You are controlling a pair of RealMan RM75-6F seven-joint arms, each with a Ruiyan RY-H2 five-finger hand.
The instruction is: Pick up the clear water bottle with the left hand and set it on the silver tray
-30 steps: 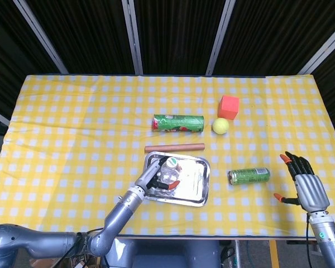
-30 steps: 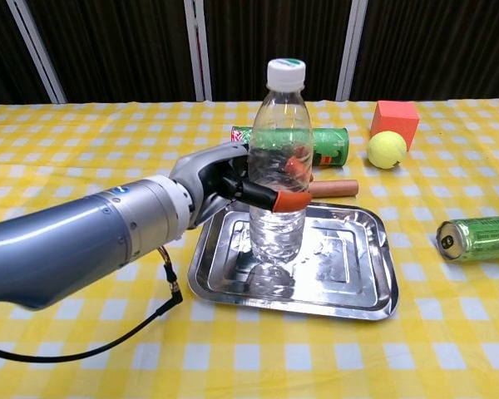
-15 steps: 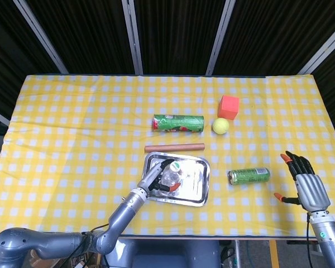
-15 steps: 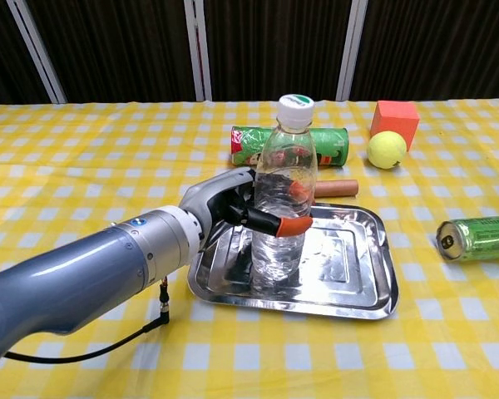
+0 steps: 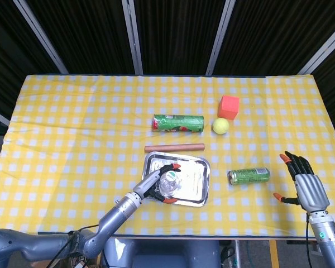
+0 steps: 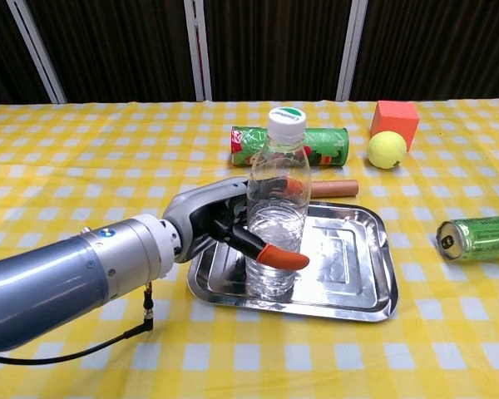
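Chest view shows the clear water bottle (image 6: 277, 204) standing upright with its base on the near-left part of the silver tray (image 6: 362, 274), so I judge the step in hand to be the release. My left hand (image 6: 224, 224) is wrapped around the lower half of the bottle from the left, fingers (image 6: 279, 256) curled across its front, orange tips showing. From the head view the same hand (image 5: 159, 187) reaches in from the near edge and cups the bottle (image 5: 168, 182) inside the tray (image 5: 198, 167).

To do this well I want the bottle's base flat on the metal before I let go. The bottle is tall, light and mostly empty, so a finger dragging on it could tip it over. I plan to open all the fingers evenly, away from the plastic, then pull the hand back to the left and toward me, low and straight, without brushing the tray's raised rim.

The fingers look loosely closed, more a cradle than a squeeze; whether every fingertip really presses the plastic I cannot tell from these views. My right hand (image 5: 304, 181) hangs well off to the right, fingers spread and holding nothing, beyond the green can (image 5: 248, 176) lying on its side.
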